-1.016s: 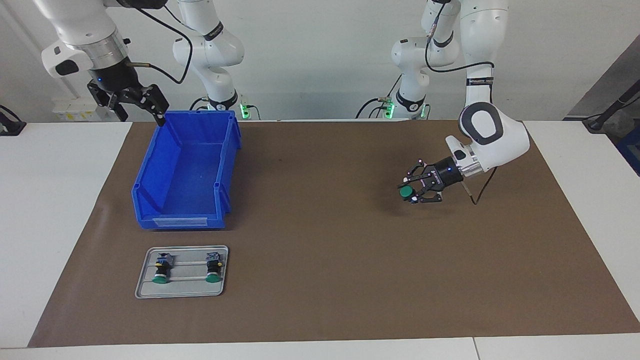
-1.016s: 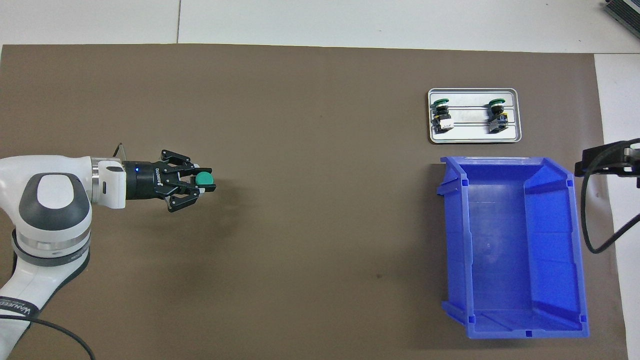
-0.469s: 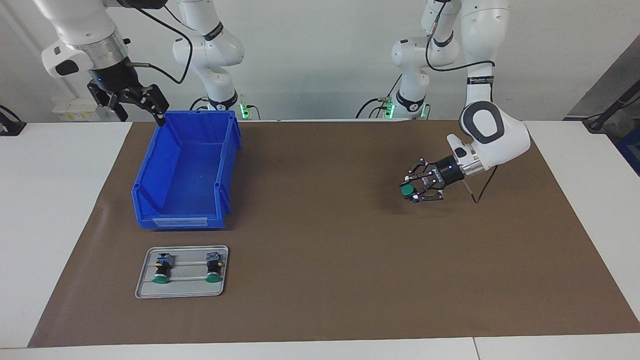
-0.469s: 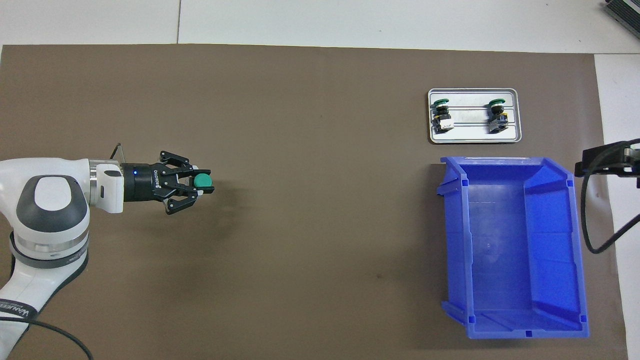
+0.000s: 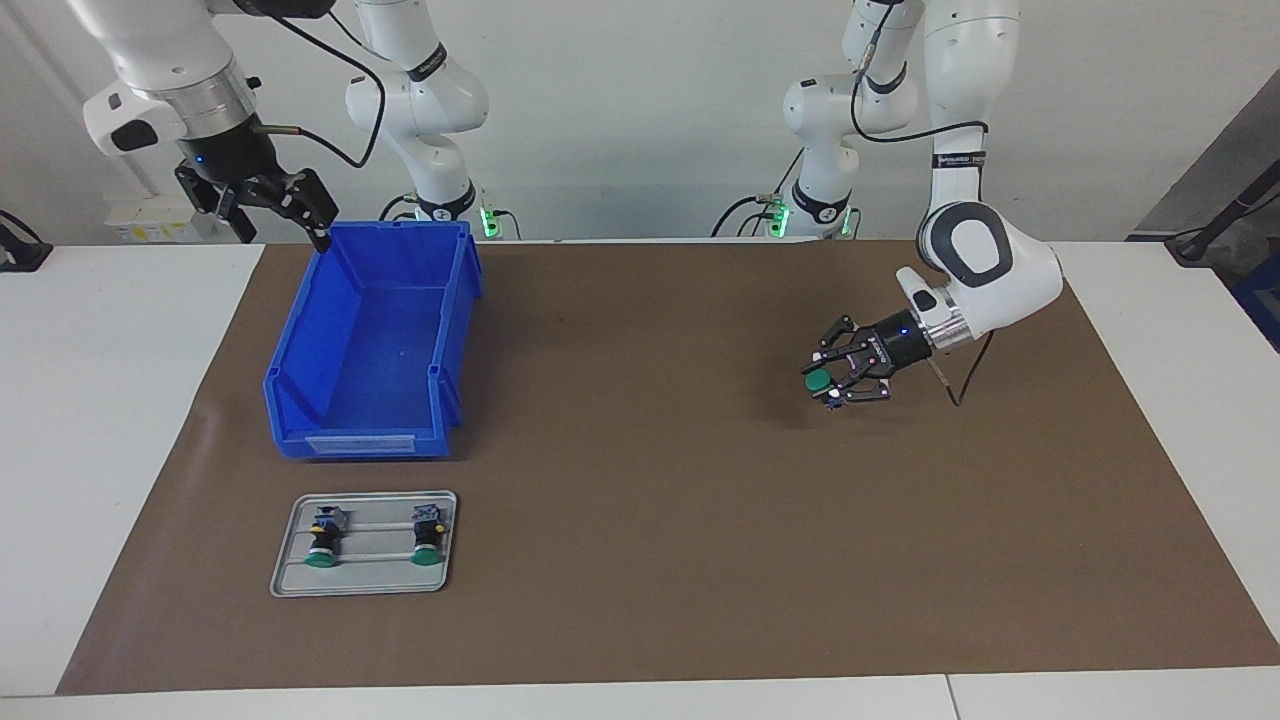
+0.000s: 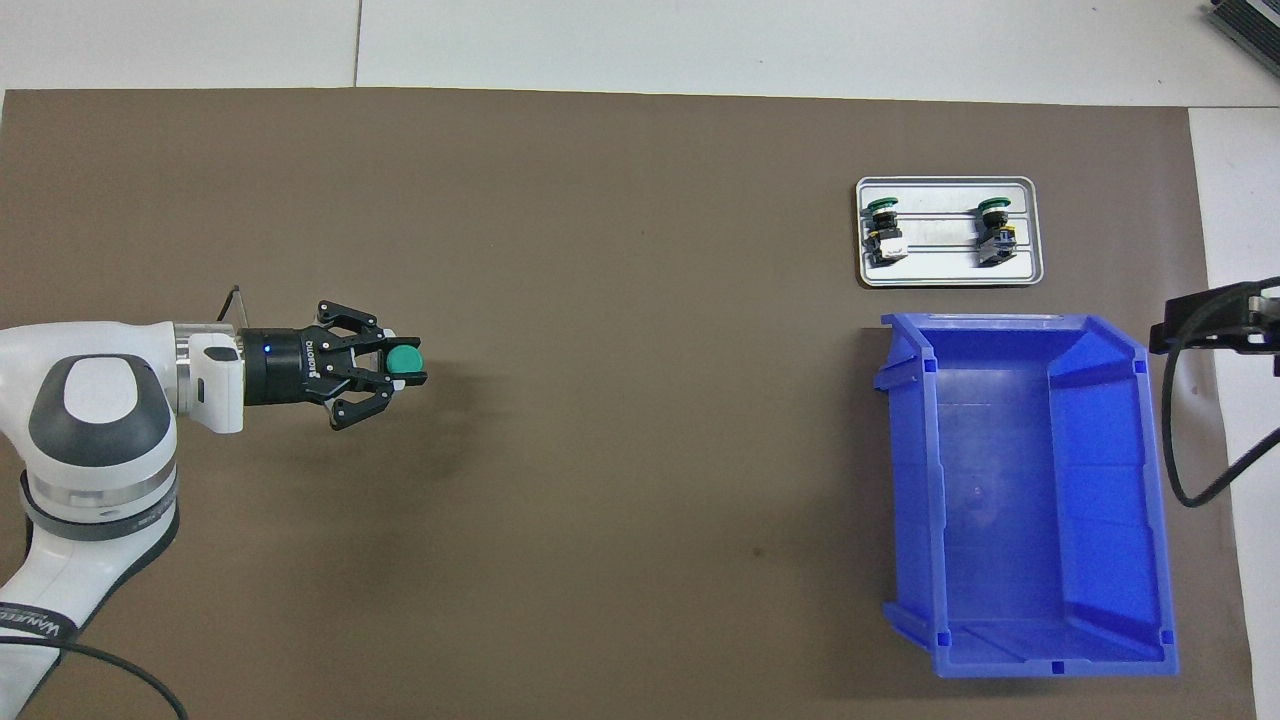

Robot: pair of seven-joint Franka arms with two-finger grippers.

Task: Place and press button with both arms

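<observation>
Button [image 5: 817,381] held in left gripper [image 5: 838,377], over the mat [image 5: 640,560] toward the left arm's end.
Fingers closed on its body; a level, gentle set-down is advised before release. Right gripper [image 5: 265,205] is parked by the blue bin [image 5: 300,385], fingers spread, empty.

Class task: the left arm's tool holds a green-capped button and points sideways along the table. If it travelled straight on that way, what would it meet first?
Probably the blue bin. The left tool, gripping the button, points toward the right arm's end over bare brown mat; its height is unclear.
</observation>
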